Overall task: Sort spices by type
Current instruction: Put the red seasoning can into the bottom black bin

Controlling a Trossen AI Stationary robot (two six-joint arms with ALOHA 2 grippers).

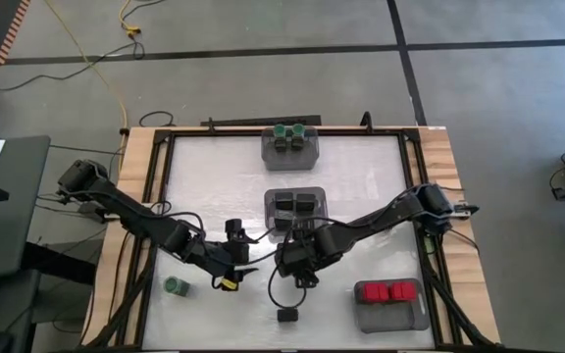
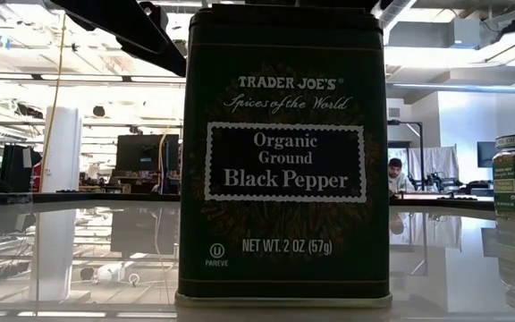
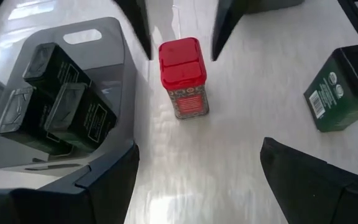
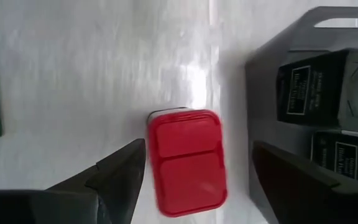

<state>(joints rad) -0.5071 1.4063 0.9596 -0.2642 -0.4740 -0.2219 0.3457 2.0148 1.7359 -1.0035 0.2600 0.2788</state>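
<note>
red-capped spice jar [image 4: 186,162] stands upright on the white table [image 1: 214,176], just beside the centre bin [image 1: 297,216] of black tins [image 3: 55,106], and sits between the spread fingers of the right gripper [image 4: 194,177]. the right wrist view looks almost straight down on the square red lid, with one dark finger to each side of it and neither visibly touching; the jar's long axis points up toward the camera, so a straight descent looks to be the move this calls for. the jaws stand wide apart and hold nothing.

left gripper [image 3: 194,180], also wide open and empty, hovers close by, facing the same jar from the other side, but the jar lies out ahead of its fingers rather than between them; the right arm is the nearer.

the red jar's likely home, a bin [image 1: 390,304] with red-capped jars, lies near the right front corner. green-capped jars fill a bin [image 1: 291,145] at the far edge. a loose green-capped jar [image 1: 176,285] stands at the front left, and a black pepper tin [image 2: 284,152] stands at the front edge, filling the low view.
</note>
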